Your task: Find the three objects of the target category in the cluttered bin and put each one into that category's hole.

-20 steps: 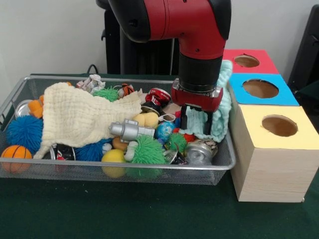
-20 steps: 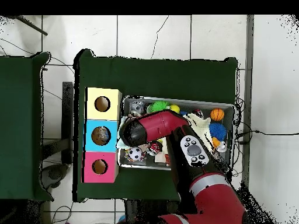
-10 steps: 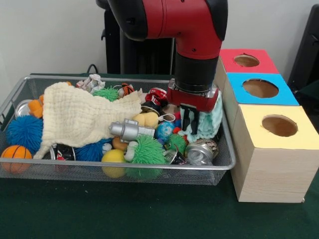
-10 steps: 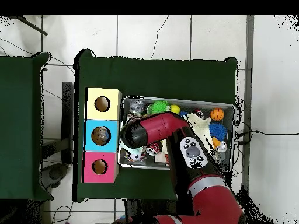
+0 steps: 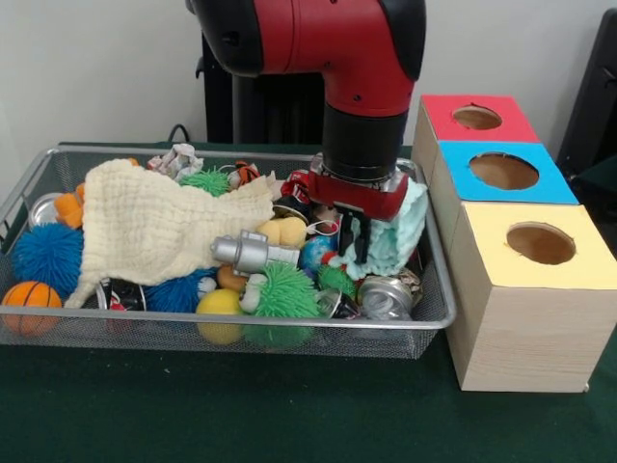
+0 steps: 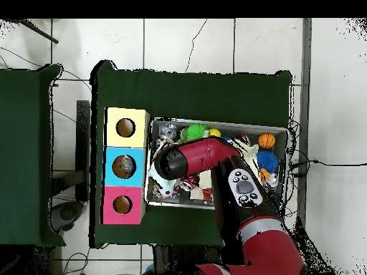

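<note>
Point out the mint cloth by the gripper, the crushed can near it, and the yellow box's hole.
mint cloth (image 5: 403, 231), front view, on its right fold.
crushed can (image 5: 384, 296), front view, on its side.
yellow box's hole (image 5: 540, 243), front view, on its dark opening.

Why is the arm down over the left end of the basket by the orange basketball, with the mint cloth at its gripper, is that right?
Not quite. The front view shows the gripper down at the right end of the basket, next to the boxes, with the mint cloth against it. The orange basketball lies at the far left end, away from the arm.
</note>
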Robot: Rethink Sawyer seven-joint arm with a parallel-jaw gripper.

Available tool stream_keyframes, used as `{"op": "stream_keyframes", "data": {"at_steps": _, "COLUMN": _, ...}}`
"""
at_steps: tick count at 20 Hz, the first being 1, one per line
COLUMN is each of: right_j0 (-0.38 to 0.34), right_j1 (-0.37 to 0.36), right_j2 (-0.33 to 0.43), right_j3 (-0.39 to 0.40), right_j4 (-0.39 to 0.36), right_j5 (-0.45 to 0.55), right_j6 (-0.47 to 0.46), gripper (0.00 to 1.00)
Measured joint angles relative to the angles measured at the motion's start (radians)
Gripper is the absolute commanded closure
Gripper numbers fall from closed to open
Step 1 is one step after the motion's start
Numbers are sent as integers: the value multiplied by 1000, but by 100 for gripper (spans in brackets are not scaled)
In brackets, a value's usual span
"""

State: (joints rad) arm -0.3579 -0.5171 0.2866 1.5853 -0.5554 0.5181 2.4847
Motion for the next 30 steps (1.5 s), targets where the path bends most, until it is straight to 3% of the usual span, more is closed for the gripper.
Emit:
{"op": "stream_keyframes", "data": {"at_steps": 16, "right_j0": -208, "right_j1": 19, "right_j2": 27, "right_j3": -33, "right_j4": 9, "right_j5": 0, "right_j6": 0, "gripper": 100}}
{"op": "stream_keyframes", "data": {"at_steps": 20, "right_j0": -261, "right_j1": 39, "right_j2": 44, "right_j3": -33, "right_j4": -12, "right_j5": -4, "right_j6": 0, "gripper": 100}}
{"op": "stream_keyframes", "data": {"at_steps": 25, "right_j0": -272, "right_j1": 41, "right_j2": 57, "right_j3": -30, "right_j4": -59, "right_j5": -44, "right_j6": 0, "gripper": 100}}
{"op": "stream_keyframes", "data": {"at_steps": 26, "right_j0": -273, "right_j1": 41, "right_j2": 60, "right_j3": -29, "right_j4": -70, "right_j5": -55, "right_j6": 0, "gripper": 0}}
{"op": "stream_keyframes", "data": {"at_steps": 30, "right_j0": -266, "right_j1": 37, "right_j2": 60, "right_j3": -24, "right_j4": -99, "right_j5": -89, "right_j6": 0, "gripper": 0}}
